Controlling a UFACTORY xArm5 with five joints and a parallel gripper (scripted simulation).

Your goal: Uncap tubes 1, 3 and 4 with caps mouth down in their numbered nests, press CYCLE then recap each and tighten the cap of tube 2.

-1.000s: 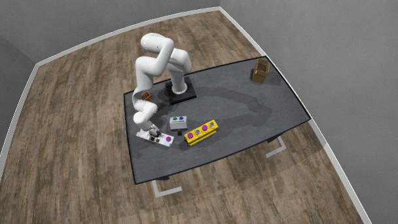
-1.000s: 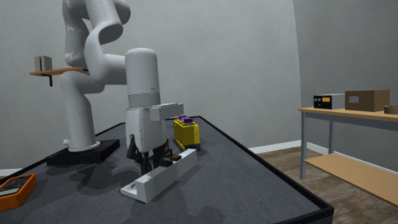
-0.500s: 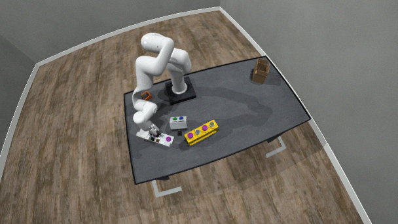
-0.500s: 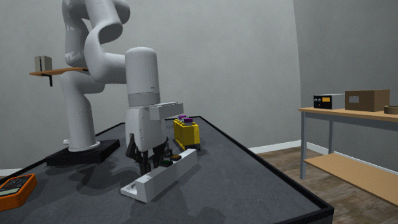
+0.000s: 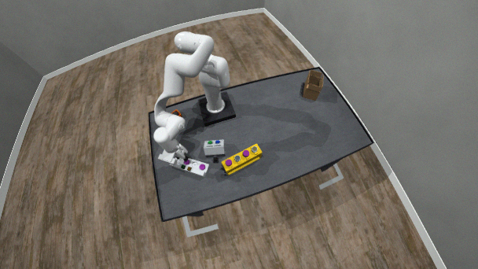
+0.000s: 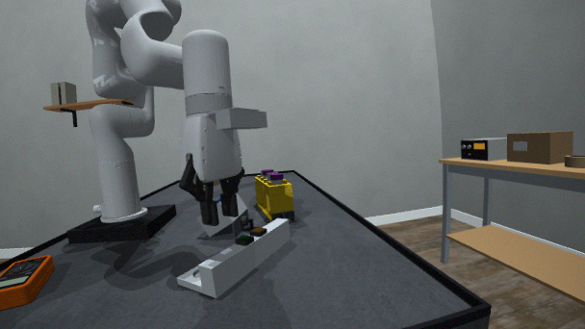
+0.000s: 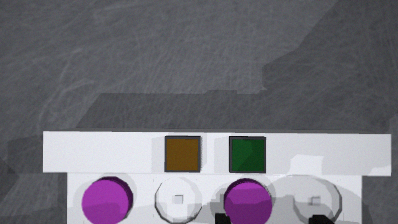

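The white cap tray (image 5: 183, 163) lies at the table's left, also in the wrist view (image 7: 215, 175) and in the exterior view (image 6: 236, 257). Purple caps sit in two nests (image 7: 106, 200) (image 7: 247, 201); the nests after each (image 7: 177, 199) (image 7: 312, 200) are empty. The amber lamp (image 7: 182, 153) and green lamp (image 7: 247, 154) look dark. My gripper (image 6: 218, 212) hovers just above the tray, fingers apart, over the right-hand cap; its tips show at the wrist view's bottom edge (image 7: 270, 219). The yellow decapping station (image 5: 241, 158) has two purple-capped tubes (image 5: 228, 162) (image 5: 246, 153) and two open ones (image 5: 237, 158) (image 5: 255, 149).
The grey key housing (image 5: 214, 147) with green key (image 5: 210, 142) and blue key (image 5: 217, 141) stands between tray and station. A small black object (image 5: 215, 159) lies in front of it. An orange multimeter (image 6: 21, 279) lies at the left, a cardboard box (image 5: 313, 85) at the far corner.
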